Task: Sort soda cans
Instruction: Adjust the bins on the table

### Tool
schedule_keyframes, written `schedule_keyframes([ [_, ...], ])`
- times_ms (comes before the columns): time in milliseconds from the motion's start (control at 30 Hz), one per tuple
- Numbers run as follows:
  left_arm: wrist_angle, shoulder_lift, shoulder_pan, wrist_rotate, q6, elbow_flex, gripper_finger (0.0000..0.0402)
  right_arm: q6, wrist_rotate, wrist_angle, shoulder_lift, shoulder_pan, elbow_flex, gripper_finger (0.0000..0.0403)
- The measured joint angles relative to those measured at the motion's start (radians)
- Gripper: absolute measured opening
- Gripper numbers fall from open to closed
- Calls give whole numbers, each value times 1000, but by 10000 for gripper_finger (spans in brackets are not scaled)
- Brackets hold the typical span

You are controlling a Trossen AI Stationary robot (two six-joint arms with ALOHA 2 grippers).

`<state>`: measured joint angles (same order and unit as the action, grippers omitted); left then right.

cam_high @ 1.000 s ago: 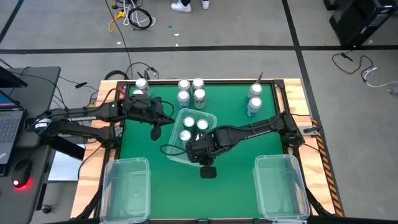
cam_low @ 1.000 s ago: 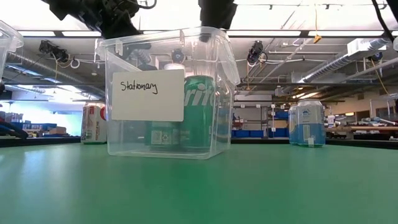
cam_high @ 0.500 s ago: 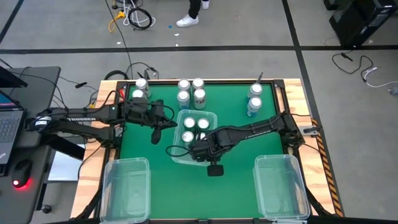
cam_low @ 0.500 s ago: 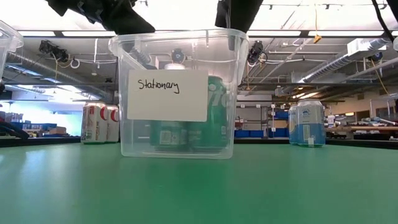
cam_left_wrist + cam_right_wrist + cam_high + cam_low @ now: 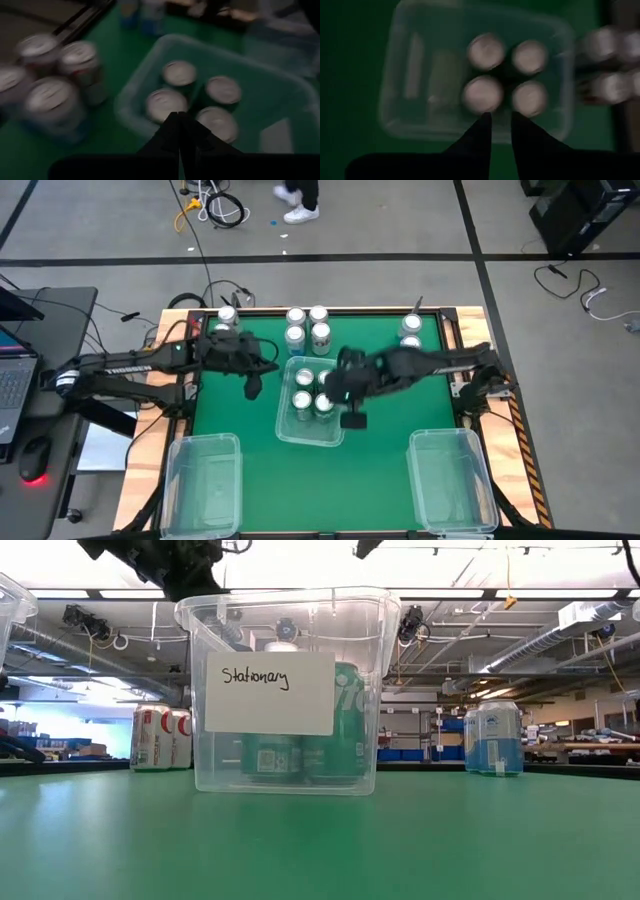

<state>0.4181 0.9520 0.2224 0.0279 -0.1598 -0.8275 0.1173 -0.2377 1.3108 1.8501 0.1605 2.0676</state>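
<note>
A clear bin (image 5: 312, 428) with a "Stationary" label (image 5: 269, 692) stands mid-table and holds several green soda cans (image 5: 312, 390), upright on its floor. More soda cans stand along the far edge: red-and-white ones (image 5: 224, 321), white ones (image 5: 306, 326) and blue ones (image 5: 409, 340). My right gripper (image 5: 343, 385) hangs open above the bin's right side, pointing down, with its fingers (image 5: 479, 131) over the rim. My left gripper (image 5: 251, 386) is shut and hovers left of the bin, clear of it.
Two empty clear bins sit at the near corners, one on the left (image 5: 204, 480) and one on the right (image 5: 451, 478). Green mat lies bare between them in front of the middle bin. A wooden frame (image 5: 470, 340) edges the table.
The right gripper has come away from the middle bin's near rim, risen and moved toward the far edge, and now hangs over the bin's right side. The bin stood skewed and has been turned square, with its labelled wall facing the near edge. It now rests still.
</note>
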Motion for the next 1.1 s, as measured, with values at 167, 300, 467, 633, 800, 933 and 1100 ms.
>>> schedule_keyframes([
  [167, 336, 20, 113, -4, 0, -186, 2, -126, 23, -216, -71, -98, -129, 64],
  [300, 623, 77, 177, -82, -7, -362, 1, -207, 117, -420, -128, -178, -288, 64],
  [467, 923, 190, 242, -166, -56, -499, 1, -253, 234, -645, -192, -256, -485, 64],
  [633, 1068, 261, 277, -63, -62, -498, 1, -272, 281, -824, -235, -291, -640, 64],
  [800, 1150, 253, 196, 231, -29, -496, 0, -306, 287, -882, -241, -292, -713, 64],
  [933, 1158, 203, 42, 233, -49, -495, 0, -335, 287, -907, -239, -295, -731, 62],
  [1100, 1151, 189, -169, 236, -207, -431, 0, -356, 286, -914, -240, -295, -731, 62],
])
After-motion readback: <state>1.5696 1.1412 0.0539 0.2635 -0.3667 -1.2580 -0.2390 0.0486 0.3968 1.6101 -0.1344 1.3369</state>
